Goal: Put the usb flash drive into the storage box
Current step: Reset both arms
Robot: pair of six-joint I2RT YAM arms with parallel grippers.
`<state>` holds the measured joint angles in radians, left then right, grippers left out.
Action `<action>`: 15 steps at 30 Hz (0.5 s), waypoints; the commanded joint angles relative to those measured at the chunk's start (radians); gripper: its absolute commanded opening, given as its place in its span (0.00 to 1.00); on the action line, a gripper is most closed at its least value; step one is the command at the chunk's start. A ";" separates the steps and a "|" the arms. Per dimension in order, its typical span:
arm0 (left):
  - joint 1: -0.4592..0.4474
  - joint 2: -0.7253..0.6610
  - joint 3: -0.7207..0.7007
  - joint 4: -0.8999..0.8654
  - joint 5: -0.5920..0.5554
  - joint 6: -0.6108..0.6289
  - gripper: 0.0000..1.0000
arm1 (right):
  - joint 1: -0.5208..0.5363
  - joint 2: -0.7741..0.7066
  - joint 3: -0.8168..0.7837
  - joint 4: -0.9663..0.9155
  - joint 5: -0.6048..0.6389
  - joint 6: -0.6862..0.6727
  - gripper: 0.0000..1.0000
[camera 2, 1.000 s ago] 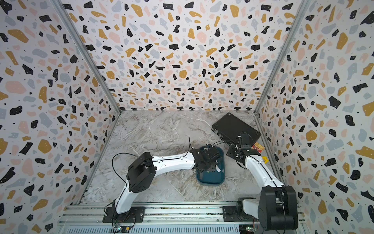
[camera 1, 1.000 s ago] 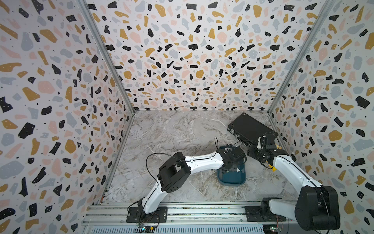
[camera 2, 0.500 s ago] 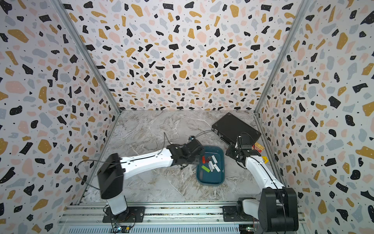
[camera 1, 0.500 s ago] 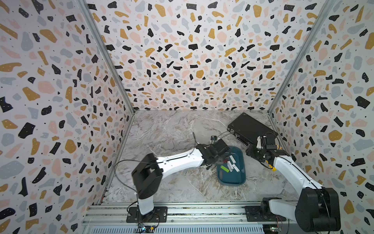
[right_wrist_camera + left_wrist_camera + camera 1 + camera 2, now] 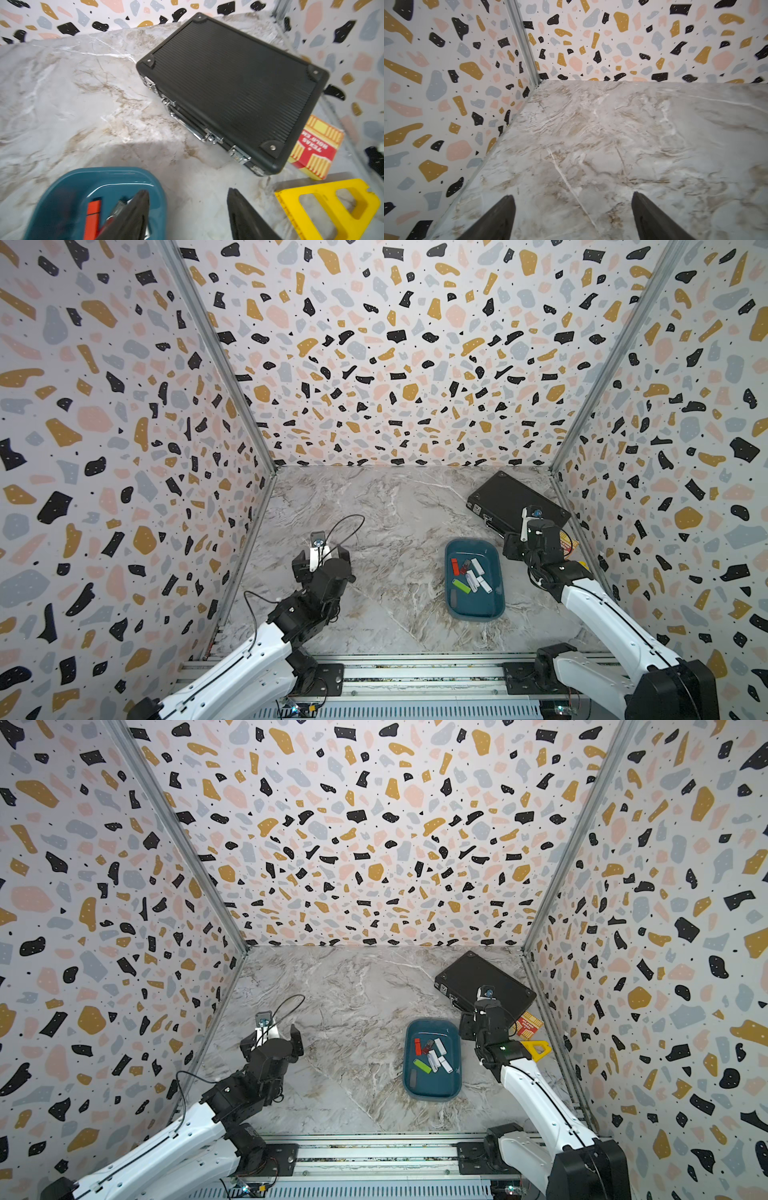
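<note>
Notably, the left wrist view holds only bare worktop [image 5: 612, 135] and walls [image 5: 446, 83], while the right wrist view catches the black case [image 5: 239, 83] and a yellow triangle [image 5: 332, 203]. Several flash drives [image 5: 469, 576] lie in the storage box [image 5: 478, 608], whose long side runs front-to-back; the red drive [image 5: 93, 216] lies likewise. The left pincer [image 5: 572, 194] and right pincer [image 5: 187, 190] both gape empty; one of the right pincer's fingers [image 5: 128, 218] hides some drives.

Left arm [image 5: 249, 664] and right arm [image 5: 602, 605] are both white shells with chunky black joints, plus a thin black cable [image 5: 353, 515] looping behind the left hand [image 5: 320, 560].
</note>
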<state>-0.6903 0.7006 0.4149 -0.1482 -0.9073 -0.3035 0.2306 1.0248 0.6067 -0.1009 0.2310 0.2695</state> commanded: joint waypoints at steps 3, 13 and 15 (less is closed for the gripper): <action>0.063 0.012 -0.156 0.415 -0.077 0.278 0.93 | 0.003 -0.020 -0.199 0.385 0.176 -0.153 0.69; 0.358 0.416 -0.203 0.884 0.361 0.313 0.93 | -0.030 0.218 -0.350 0.887 0.237 -0.274 0.69; 0.390 0.488 -0.137 0.838 0.398 0.343 0.93 | -0.042 0.276 -0.372 1.023 0.250 -0.321 0.69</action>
<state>-0.3363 1.1351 0.2218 0.5411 -0.6609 -0.0162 0.1986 1.2724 0.2356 0.6548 0.4423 0.0280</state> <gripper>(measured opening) 0.928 0.693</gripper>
